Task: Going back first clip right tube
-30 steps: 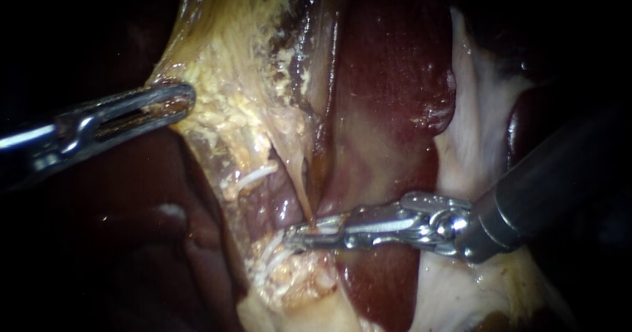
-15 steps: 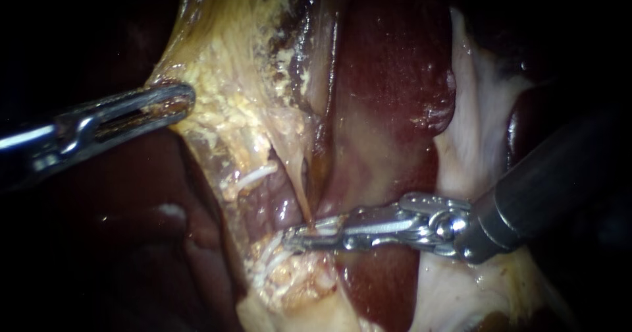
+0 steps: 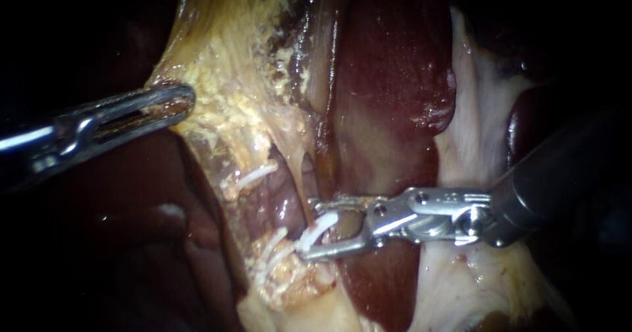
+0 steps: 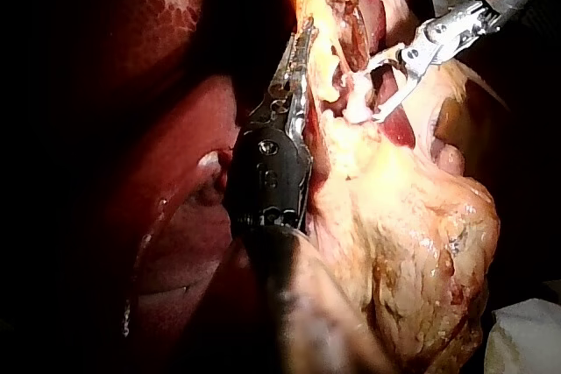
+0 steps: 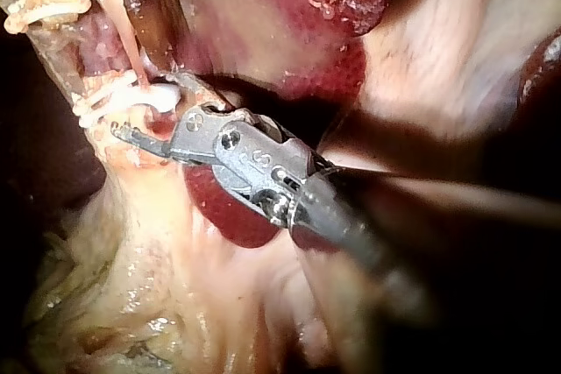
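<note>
Right instrument [image 3: 309, 230]: jaws open, straddling white clip [image 3: 320, 225] on tube [image 3: 304, 170]. Clip between jaw tips; likely exit straight back along shaft. Left instrument [image 3: 164, 103]: nipping yellow tissue [image 3: 217, 88], well apart.

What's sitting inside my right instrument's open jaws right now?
A white clip lies between the right instrument's open jaws, on a thin pale tube. Dark liver shows behind. The clip's far side and whether it has latched are hidden.
</note>
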You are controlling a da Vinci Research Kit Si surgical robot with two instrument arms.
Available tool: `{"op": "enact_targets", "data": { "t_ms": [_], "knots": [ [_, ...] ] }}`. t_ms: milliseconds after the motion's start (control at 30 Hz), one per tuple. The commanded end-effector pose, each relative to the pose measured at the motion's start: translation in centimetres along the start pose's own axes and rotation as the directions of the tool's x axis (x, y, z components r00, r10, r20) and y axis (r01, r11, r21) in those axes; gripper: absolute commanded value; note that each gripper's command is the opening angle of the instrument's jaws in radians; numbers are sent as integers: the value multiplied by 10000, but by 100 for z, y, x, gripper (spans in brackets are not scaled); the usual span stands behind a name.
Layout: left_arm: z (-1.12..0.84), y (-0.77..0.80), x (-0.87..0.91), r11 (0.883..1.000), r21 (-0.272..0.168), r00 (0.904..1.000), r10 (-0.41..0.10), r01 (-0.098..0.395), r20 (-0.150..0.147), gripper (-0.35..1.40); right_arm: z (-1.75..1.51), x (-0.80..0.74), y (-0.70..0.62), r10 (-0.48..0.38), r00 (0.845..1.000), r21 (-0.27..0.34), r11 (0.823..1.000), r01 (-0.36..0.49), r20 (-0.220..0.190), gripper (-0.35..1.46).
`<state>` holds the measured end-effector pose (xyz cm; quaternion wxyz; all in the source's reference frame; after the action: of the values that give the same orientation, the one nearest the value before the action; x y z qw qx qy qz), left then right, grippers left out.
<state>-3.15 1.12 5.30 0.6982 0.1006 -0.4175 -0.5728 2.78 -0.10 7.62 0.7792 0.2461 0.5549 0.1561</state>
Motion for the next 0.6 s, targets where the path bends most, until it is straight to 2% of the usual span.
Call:
{"op": "enact_targets", "data": {
  "t_ms": [33, 333, 433, 600],
  "knots": [
    [0, 0, 0, 10000, -2, 10000, 1, -1, 0, -35, -3, 1, 0, -107, 9999, 10, 9999, 107, -34, 60],
    [0, 0, 0, 10000, -3, 10000, 1, -1, 1, -35, -30, 10, -5, -757, 9969, 174, 9969, 761, -205, 60],
    [0, 0, 0, 10000, -4, 10000, 1, -1, 1, -35, -40, 17, -7, -1008, 9944, 221, 9946, 1015, -311, 60],
    [1, -1, 0, 10000, -9, 10000, -2, 2, 4, -35, -62, 40, -12, -1563, 9855, 298, 9869, 1585, -661, 60]
  ]
}}
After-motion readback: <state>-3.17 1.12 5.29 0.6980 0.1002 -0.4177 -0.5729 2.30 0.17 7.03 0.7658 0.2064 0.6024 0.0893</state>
